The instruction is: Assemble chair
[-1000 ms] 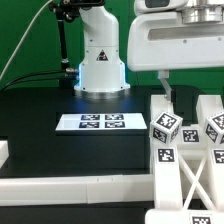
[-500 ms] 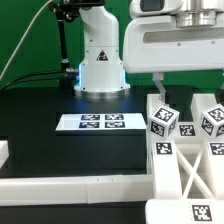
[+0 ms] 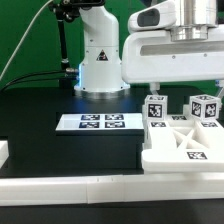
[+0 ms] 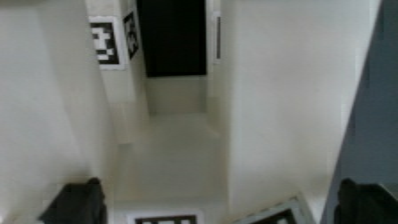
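The chair [image 3: 183, 140] sits at the exterior view's right, on the black table [image 3: 60, 150] just behind the low white rim wall [image 3: 80, 186] — slab flat, two tagged square legs upright. The gripper [image 3: 160, 92] hangs over the chair between the two legs; whether it touches, I cannot tell. In the wrist view both fingertips [image 4: 73, 200] stand spread either side of white chair surfaces. The marker board [image 3: 96, 122] lies mid-table, apart from the chair.

The white tagged chair [image 3: 185, 140] lies flat on the black table at the exterior view's right, legs up.
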